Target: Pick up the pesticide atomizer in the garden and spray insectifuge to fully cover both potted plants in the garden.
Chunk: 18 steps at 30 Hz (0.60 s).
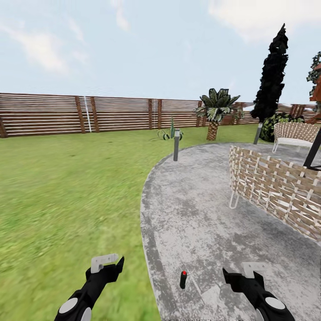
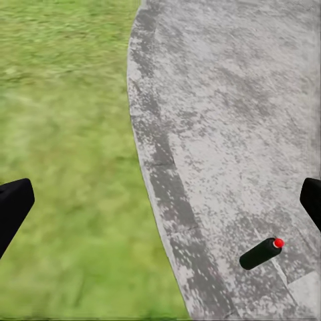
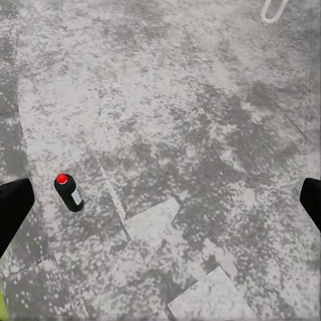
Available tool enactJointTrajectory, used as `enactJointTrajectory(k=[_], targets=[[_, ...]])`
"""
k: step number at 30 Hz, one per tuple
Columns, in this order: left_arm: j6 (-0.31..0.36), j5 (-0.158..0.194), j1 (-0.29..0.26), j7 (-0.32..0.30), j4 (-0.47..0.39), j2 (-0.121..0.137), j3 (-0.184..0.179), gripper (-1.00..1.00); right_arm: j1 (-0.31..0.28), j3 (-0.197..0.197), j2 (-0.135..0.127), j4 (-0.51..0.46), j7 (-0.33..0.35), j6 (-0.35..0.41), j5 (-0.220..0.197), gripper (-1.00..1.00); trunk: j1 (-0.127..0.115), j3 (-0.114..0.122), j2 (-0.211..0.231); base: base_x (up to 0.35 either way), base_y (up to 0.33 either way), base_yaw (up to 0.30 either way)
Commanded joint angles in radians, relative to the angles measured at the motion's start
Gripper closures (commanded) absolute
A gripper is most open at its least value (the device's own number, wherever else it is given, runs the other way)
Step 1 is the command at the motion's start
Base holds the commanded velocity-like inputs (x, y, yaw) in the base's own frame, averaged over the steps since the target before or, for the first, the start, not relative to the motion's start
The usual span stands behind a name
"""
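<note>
The pesticide atomizer (image 1: 183,279) stands on the grey paved patio (image 1: 200,209) near its lawn-side edge; it is a small dark bottle with a red dot on top. It sits between my two grippers and is held by neither. My left gripper (image 1: 111,264) hangs open over the grass, with the atomizer (image 2: 261,253) off to one side of its fingers (image 2: 13,207). My right gripper (image 1: 243,273) is open over the paving, with the atomizer (image 3: 69,192) near one finger (image 3: 13,204). A low rosette of pointed green leaves (image 1: 168,133), likely a potted plant, stands far off by the fence.
A short grey lamp post (image 1: 176,145) stands at the patio's far edge. A woven chair (image 1: 276,187) stands close on the right, another (image 1: 296,133) behind it. A palm (image 1: 216,111), a dark cypress (image 1: 273,76) and the slatted fence (image 1: 89,113) bound the lawn (image 1: 67,187).
</note>
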Motion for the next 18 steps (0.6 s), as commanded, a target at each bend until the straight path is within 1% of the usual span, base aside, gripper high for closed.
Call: enactJointTrajectory(k=[1,13,18], targets=[[0.006,0.009,0.000,0.000,-0.001,0.000,0.001,-1.00,0.000,0.000,0.000,-0.001,0.001,0.005,0.000,-1.00,0.008,-0.001,0.002,0.000,-0.100,0.000],[0.006,0.009,0.000,0.000,-0.001,0.000,0.001,-1.00,0.000,0.000,0.000,-0.001,0.000,0.005,0.000,-1.00,0.008,-0.001,0.002,0.000,-0.106,0.000],[0.006,0.009,0.000,0.000,-0.001,0.000,0.001,-1.00,0.000,0.000,0.000,-0.001,0.000,0.005,0.000,-1.00,0.008,-0.001,0.002,0.000,-0.044,0.000]])
